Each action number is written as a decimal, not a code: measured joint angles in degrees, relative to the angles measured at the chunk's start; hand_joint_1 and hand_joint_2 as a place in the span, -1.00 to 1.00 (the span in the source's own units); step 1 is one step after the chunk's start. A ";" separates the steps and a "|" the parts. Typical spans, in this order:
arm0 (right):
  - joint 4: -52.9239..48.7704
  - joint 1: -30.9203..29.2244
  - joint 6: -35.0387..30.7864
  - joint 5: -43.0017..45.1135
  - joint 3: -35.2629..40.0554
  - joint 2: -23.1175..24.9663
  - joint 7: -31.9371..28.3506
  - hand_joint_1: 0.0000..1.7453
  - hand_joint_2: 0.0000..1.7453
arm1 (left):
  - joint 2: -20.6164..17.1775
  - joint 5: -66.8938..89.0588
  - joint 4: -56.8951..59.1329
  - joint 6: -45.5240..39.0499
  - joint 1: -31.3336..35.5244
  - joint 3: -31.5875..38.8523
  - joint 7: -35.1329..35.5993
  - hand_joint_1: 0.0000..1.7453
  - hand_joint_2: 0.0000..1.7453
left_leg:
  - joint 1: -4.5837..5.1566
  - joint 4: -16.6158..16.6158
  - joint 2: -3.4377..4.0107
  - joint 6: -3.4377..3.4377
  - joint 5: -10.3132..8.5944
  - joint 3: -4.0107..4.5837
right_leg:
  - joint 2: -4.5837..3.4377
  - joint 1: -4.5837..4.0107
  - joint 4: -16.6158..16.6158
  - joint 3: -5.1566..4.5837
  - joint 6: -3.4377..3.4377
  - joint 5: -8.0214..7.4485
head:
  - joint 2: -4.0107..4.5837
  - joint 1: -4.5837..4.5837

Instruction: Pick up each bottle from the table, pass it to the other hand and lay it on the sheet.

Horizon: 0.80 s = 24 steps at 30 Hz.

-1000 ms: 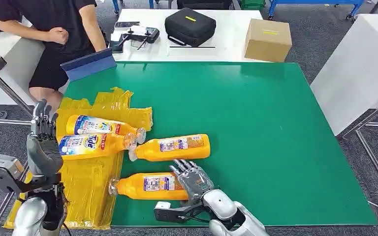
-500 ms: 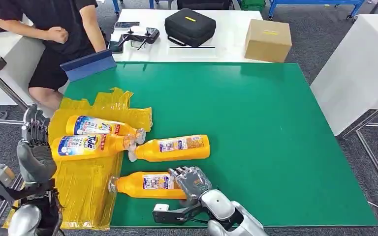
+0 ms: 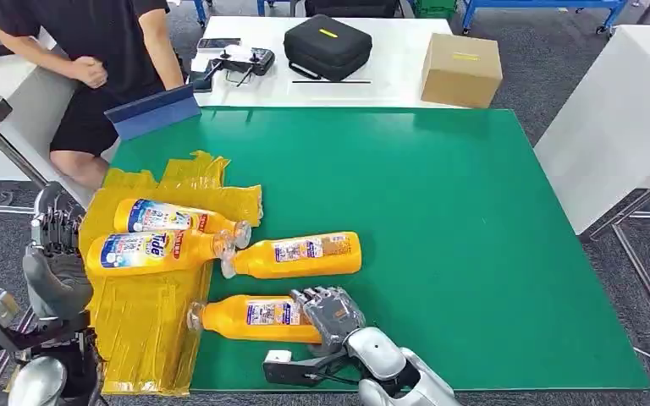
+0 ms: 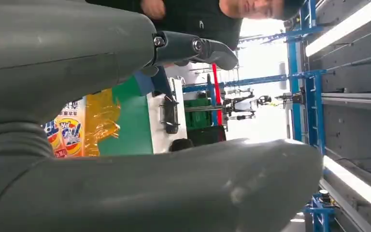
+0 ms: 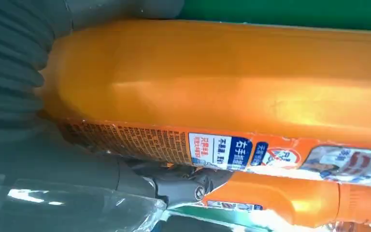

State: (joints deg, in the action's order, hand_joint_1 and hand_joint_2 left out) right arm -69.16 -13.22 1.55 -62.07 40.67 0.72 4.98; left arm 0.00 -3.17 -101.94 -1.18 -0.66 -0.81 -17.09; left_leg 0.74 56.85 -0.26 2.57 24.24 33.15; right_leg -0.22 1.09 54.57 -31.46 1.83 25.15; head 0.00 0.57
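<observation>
Curling around the nearest bottle (image 3: pixel 254 319), right hand (image 3: pixel 330 313); left hand (image 3: pixel 53 262) spread, empty beside sheet (image 3: pixel 144 330).

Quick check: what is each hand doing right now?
Left hand: open, holding nothing, raised beside the yellow sheet.
Right hand: fingers curled over the nearest orange bottle; firm grip cannot be told.

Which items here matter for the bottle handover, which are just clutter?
Job: four orange bottles, nearest under the right hand; yellow sheet; left hand; green table.
Clutter: black case, cardboard box, controller, blue board.
</observation>
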 measured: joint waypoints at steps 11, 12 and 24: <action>-17.10 7.99 -0.59 7.21 -6.85 -5.27 -2.14 1.00 1.00 | -0.04 -0.50 -0.02 0.44 -1.73 1.03 -0.76 -1.00 -1.00 | 0.10 0.02 -0.11 0.04 -0.04 0.48 | 0.16 0.00 0.01 0.05 0.05 -0.04 | 0.00 -0.02; -19.93 8.76 -1.05 8.51 -8.10 -6.22 -2.86 1.00 1.00 | -0.04 -0.52 -0.02 0.63 -1.94 1.27 -0.92 -1.00 -1.00 | 0.13 0.02 -0.12 0.04 -0.04 0.50 | 0.16 0.01 0.01 0.04 0.05 -0.04 | 0.00 0.00; -35.86 13.25 -1.90 12.43 -18.75 -10.16 -5.97 1.00 1.00 | -0.02 -0.96 0.39 1.73 -2.81 1.44 -1.77 -1.00 -1.00 | 0.16 0.02 -0.07 0.06 -0.03 0.58 | 0.15 0.02 0.01 -0.10 0.05 -0.04 | 0.00 -0.02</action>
State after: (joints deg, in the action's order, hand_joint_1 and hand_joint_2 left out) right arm -105.02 0.03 -0.35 -49.64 21.92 -9.44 -0.98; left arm -0.02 -4.13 -101.55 0.55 -3.47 0.63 -18.86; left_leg 0.90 56.87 -0.33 2.63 24.21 33.73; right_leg -0.07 1.11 54.58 -31.56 1.88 25.11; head 0.00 0.55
